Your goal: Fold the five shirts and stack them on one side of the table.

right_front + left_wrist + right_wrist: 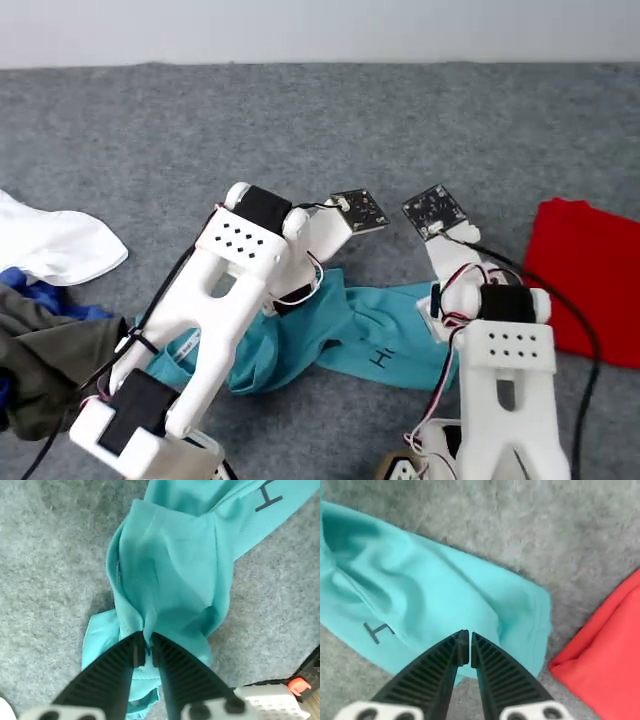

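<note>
Teal shirt [370, 335]: crumpled on the grey table [300, 130] between the two arms, with a red shirt [585, 270] just beside it.
Handling: light, limp, not fragile — likely to sag and bunch when lifted, and thin folds may slip from narrow tips.
Hold points: hem corners or shoulder seams judged best, one per arm.
Left end effector [144, 647]: jaws closed on a gathered ridge of the teal shirt.
Right end effector [465, 642]: jaws closed over the shirt's edge — no cloth is pinched.
</note>
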